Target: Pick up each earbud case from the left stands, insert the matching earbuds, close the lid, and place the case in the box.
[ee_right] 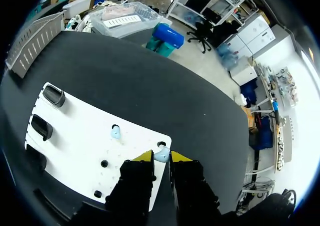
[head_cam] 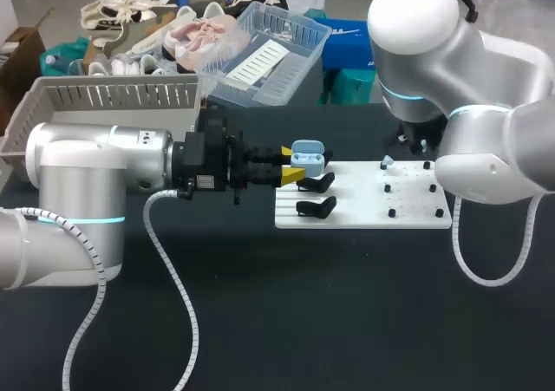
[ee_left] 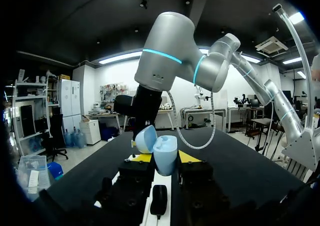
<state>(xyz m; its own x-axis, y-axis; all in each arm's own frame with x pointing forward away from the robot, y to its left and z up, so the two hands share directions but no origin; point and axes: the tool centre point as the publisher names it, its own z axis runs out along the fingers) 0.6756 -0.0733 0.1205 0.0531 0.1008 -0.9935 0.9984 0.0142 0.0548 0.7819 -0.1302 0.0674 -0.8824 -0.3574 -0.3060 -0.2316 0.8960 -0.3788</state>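
Where the dark table (head_cam: 260, 322) spreads beneath me, my left arm (head_cam: 95, 161) comes in low from one side and my right arm (head_cam: 468, 122) bends over from the other. Behind my left gripper (head_cam: 290, 164), alongside that forearm, sits the grey slatted box (head_cam: 113, 83). Ahead of the same gripper lies the white board (head_cam: 364, 216), flat on the table; my right gripper (ee_right: 161, 158) hangs over its far edge.

My left fingers are clenched on the light-blue earbud case (ee_left: 165, 158), one yellow tip on each side of it. The case stands upright between them with its lid (ee_left: 146, 138) swung open and tilted away to one side. Just beside and under this gripper, on the near end of the board, are two empty black stands (head_cam: 316, 183) and (head_cam: 317, 206).

My right fingers stand nearly together and pinch a small light-blue earbud (ee_right: 161, 154) between their yellow tips, right at the board's edge, next to a black peg. A second light-blue earbud (ee_right: 115, 132) sits on the board a little ahead of that gripper, among a few small black pegs (ee_right: 104, 163).
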